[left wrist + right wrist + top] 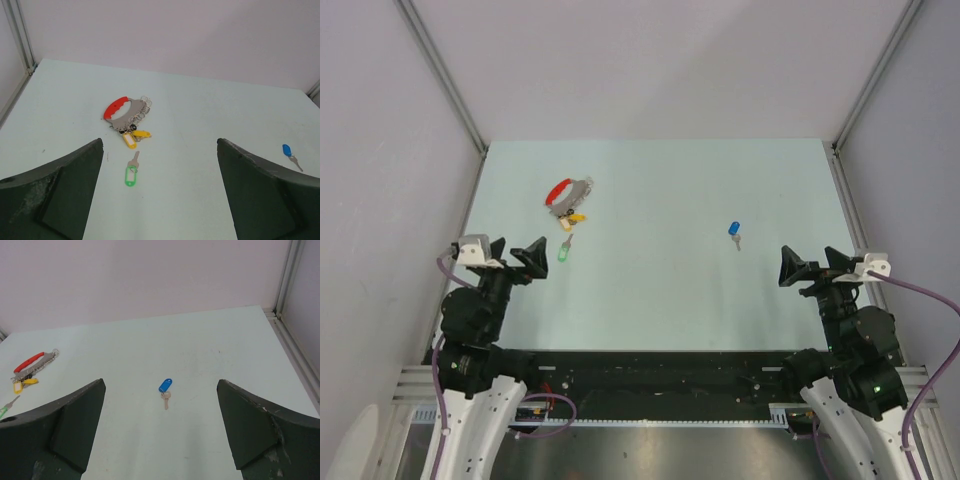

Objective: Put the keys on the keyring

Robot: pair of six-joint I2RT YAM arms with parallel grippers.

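Enclosure: pale panel walls (650, 60) on three sides, with metal corner posts (440, 70) at the far left and far right.

Table (660, 290): light green, flat, carrying all the task items.

Arms: the left arm (470, 320) and right arm (860, 340) are folded low at the near edge, each trailing a purple cable (930, 295).

Left gripper (520, 255): fingers spread wide apart, holding nothing, facing the far side of the table.

Right gripper (812, 268): fingers likewise wide apart and holding nothing.

Keyring (570, 193): lies flat on the far-left part of the table. It has a grey metal body with a curved red piece along its far-left edge and a cluster of wire rings at its right end. Yellow-tagged keys (576, 217) hang off its near side and rest on the table.

Green key (564, 252): lies just beside the yellow tags on their near side, apart from them, between the keyring and the left gripper. Its green head points toward the arms.

Blue key (734, 231): lies alone on the right-centre of the table, well apart from the keyring, ahead and to the left of the right gripper. Its blue head is at the far end and its blade at the near end.
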